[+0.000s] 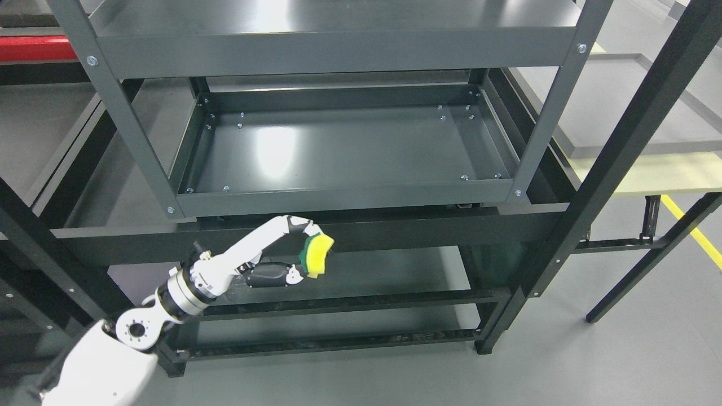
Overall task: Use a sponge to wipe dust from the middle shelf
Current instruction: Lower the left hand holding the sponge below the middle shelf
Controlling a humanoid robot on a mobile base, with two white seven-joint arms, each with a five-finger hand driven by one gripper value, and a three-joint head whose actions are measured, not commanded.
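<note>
Nearest the camera, the white left arm (101, 366) comes in from the lower left corner and slants up toward the dark grey metal shelf unit (338, 53). Its left hand (265, 256) hangs in front of that unit, below the front lip of the middle shelf (350, 149) and left of the lip's middle. The hand is clamped on a yellow sponge with a green scouring side (317, 256): the upper fingers (299, 225) arch over the sponge's top edge, and the dark lower digit (276, 276) presses at its bottom edge, so the sponge is pinched between them at the hand's far end. Its green side faces the palm and its yellow face points right, away from the hand. The sponge is off the shelf, held in the air before the black crossbar (395, 228) that runs under the shelf's front.

Above the hand, the middle shelf itself is a shallow tray with a raised rim, glossy, with a pale glare left of its centre. A black frame post (615, 163) slants down past the unit's right side, and beyond it a yellow floor line (696, 234) crosses the grey floor.
</note>
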